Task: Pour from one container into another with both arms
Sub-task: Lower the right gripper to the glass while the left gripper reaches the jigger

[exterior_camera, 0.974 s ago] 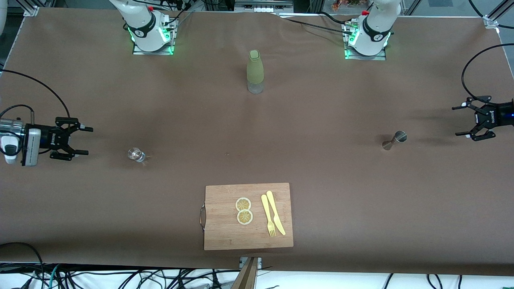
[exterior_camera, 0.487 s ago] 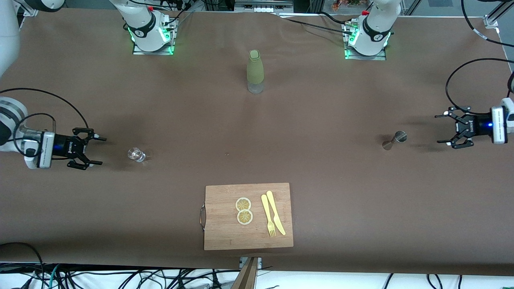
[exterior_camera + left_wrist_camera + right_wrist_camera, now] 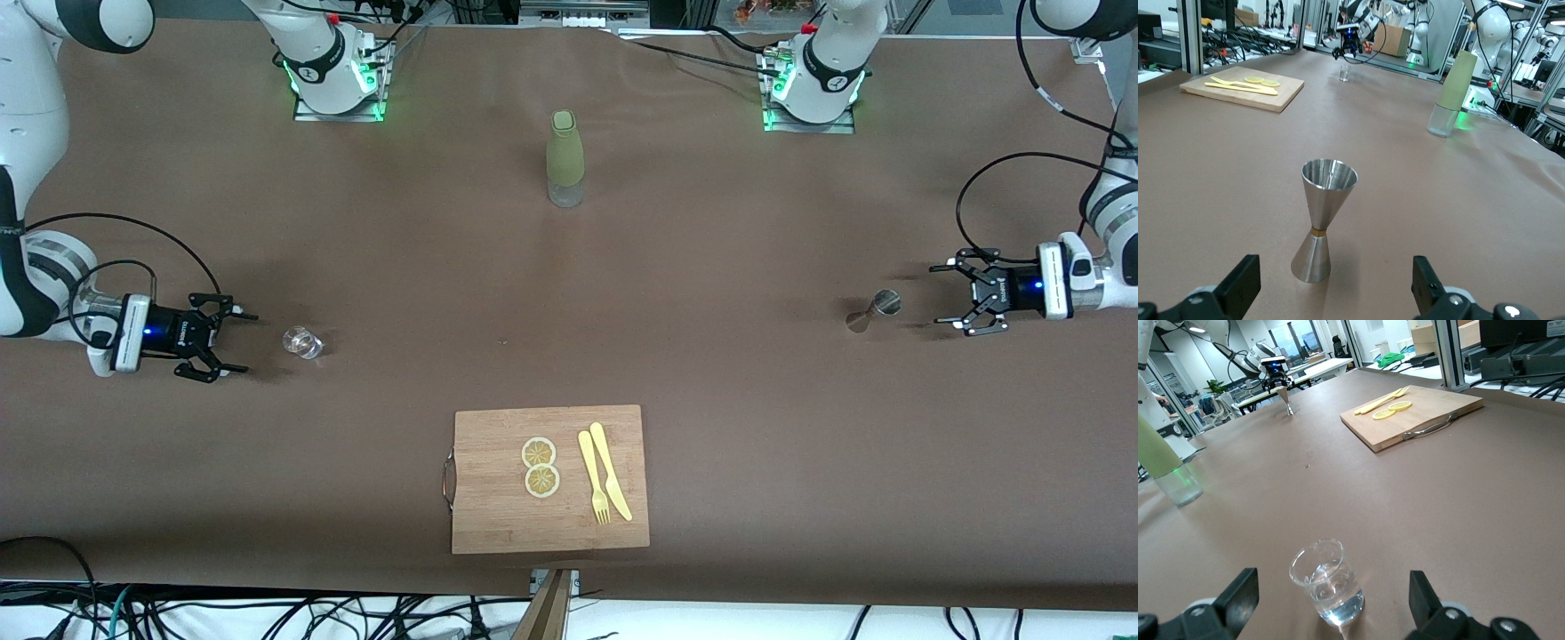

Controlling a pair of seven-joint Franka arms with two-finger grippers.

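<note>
glass (image 3: 302,342) stood upright on the table toward the right arm's end, well away from the board (image 3: 498,524) and farther from the front camera than it, with a little clear liquid in its bottom as the right wrist view showed. right gripper (image 3: 233,341) sat low just beside the glass, on the side away from the board, its fingers spread wide with nothing between them; the glass lay straight ahead along the gripper's pointing line, centred between the two fingers in the right wrist view but not yet between them. jigger (image 3: 872,310) stood upright on its lower cone toward the left arm's end, also farther from the front camera than the board, its long axis vertical and its open cup up. left gripper (image 3: 946,300) was level and just beside the jigger, on the side away from the board, fingers likewise wide apart and empty, the waist of the jigger lined up in the gap ahead. each arm was plainly the nearer one to its own thing, so the coming move looked like a short straight advance toward the board's side of the table for both. bottle (image 3: 564,158) stood apart, between the two bases, out of either path.
</note>
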